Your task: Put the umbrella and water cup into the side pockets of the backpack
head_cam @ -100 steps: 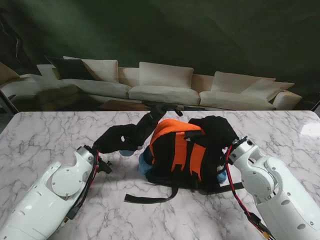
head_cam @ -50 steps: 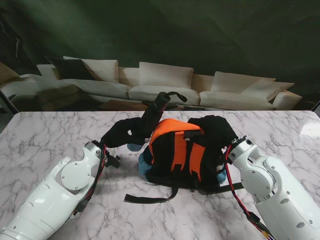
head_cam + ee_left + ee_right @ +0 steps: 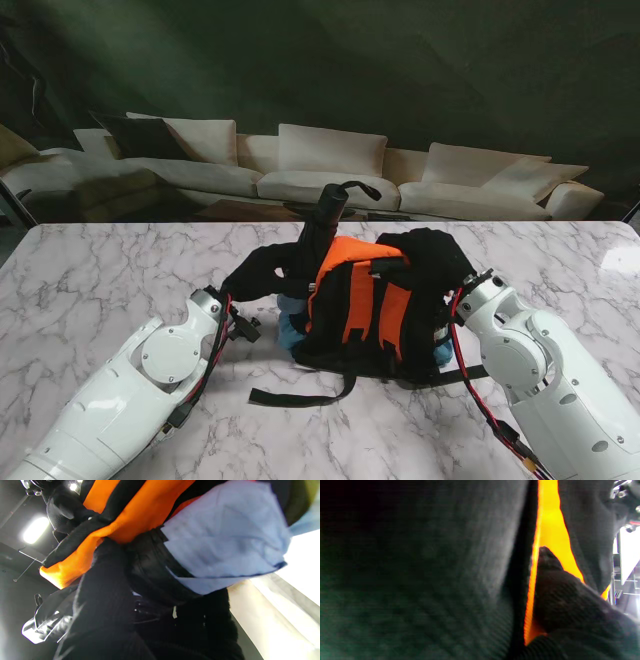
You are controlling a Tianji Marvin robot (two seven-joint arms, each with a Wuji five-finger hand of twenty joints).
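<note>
Umbrella (image 3: 318, 232) upright at the backpack's (image 3: 365, 305) 10 o'clock corner — left hand (image 3: 268, 274) fingers grip it.
Right hand (image 3: 432, 258) rests on the backpack — finger state unclear.

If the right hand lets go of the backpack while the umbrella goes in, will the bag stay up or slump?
Likely slump. The backpack looks like soft, creased fabric, with a loose strap trailing on the table. The right hand sits on its top, seemingly propping it. The left hand presses the umbrella against its side, so it may tip rightward.
</note>
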